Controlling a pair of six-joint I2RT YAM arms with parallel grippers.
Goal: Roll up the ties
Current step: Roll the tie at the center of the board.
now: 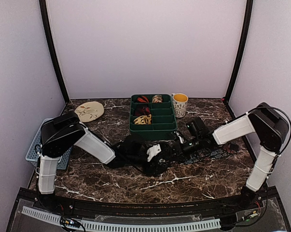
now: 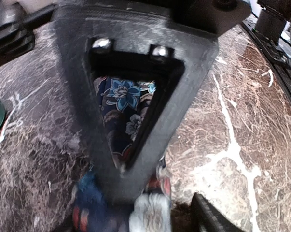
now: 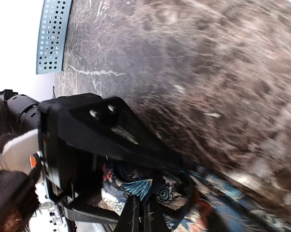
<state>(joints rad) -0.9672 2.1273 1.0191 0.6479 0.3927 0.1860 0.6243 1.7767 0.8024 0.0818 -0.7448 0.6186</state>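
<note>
Two grippers, tip to tip, low over the middle of the dark marble table (image 1: 97, 179), just in front of the green tray (image 1: 152, 131).

Tie (image 2: 128, 94): navy fabric with blue flowers and touches of red. Bunched on the marble directly under both grippers. Glimpsed in the left wrist view through the triangular cut-out of a black finger (image 2: 111, 159). Trailing off flat across the marble in the right wrist view. Coiled or merely gathered at this end: cannot tell.

Right gripper (image 1: 176, 148): fingers pressed together, tips down against the floral fabric. Fabric pinched between them or only touched: cannot tell.

Left gripper (image 1: 159, 162): right over the bunched end of the tie. Fingers apart or together: cannot tell, both close views blurred and crowded.

Four more ties, rolled, in the tray's compartments:
- red-black coil (image 1: 142, 99), back row, left
- tan coil (image 1: 157, 98), back row, right
- dark red coil (image 1: 142, 110), second row, left
- yellow-cream coil (image 1: 143, 119), third row, left

Cup (image 1: 179, 104): pale, patterned, orange inside. Upright, just beside the tray's back right corner.

Plate (image 1: 89, 111): beige, with a faint pattern. Near the back of the table, left of the tray and apart from it.

Basket (image 1: 34, 145): blue, perforated. At the table's left edge, partly hidden behind the left arm.
</note>
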